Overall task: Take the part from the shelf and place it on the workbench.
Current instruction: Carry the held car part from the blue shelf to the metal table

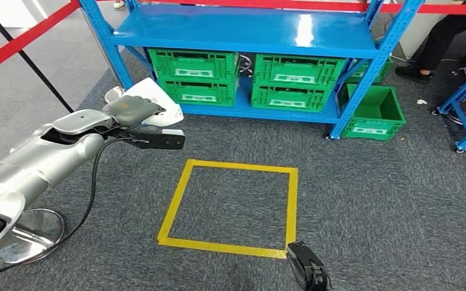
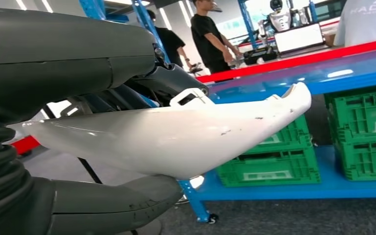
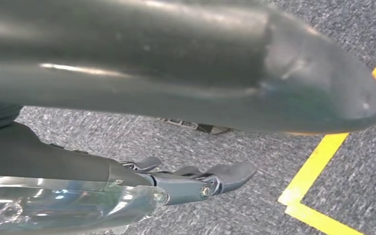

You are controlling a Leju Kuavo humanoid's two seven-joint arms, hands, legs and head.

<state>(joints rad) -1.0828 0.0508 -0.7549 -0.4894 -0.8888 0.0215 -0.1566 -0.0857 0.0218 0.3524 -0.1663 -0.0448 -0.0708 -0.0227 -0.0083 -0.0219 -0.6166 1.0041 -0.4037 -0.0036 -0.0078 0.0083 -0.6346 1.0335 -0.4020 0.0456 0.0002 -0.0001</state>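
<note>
The left hand point(image 1: 134, 118) grips the white moulded part point(image 2: 176, 134), a smooth curved shell that tapers to a pointed tip; in the left wrist view the thick thumb lies under its belly and the darker fingers sit over its upper edge, so the shell is clamped between them. Raised in front of the blue shelf point(image 1: 242, 30), the part is well clear of the carpet and of the green crates point(image 1: 194, 76) on the lower tier. It looks like thin, rigid plastic: probably light and stiff, but glossy enough to slide in the grasp, and the slim tip could chip if knocked. The broad middle, where it is held now, seems the safest place to grip. The right hand point(image 1: 306, 267) hangs low by the yellow tape square point(image 1: 230, 206), fingers loosely extended and holding nothing.
</note>
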